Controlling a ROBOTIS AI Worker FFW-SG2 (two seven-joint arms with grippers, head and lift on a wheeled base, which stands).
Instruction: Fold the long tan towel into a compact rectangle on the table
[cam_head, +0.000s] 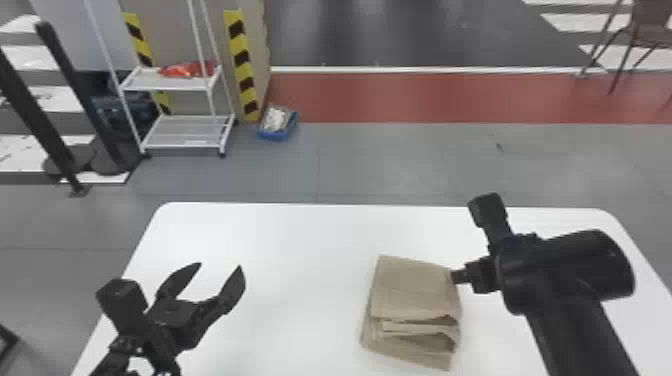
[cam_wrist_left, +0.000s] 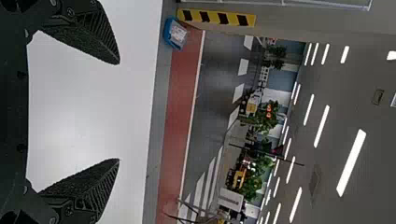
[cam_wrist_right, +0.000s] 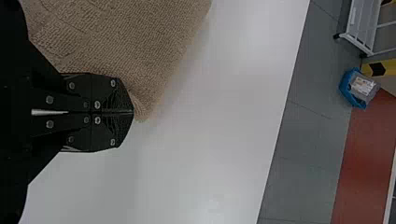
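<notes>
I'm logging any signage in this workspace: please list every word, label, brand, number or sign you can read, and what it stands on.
None can be read.
Pale label on the item in the blue bin: too small to read.
White cart, lower shelf: any label there is too small to read.
White board in the background: marks too blurred to read.
Yellow-and-black strip: stripes, no words visible.
Tan towel: no print visible.

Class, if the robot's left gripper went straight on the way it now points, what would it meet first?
The way looks free as far as the views show: the left gripper points over the white table, though its height above it is unclear.
</notes>
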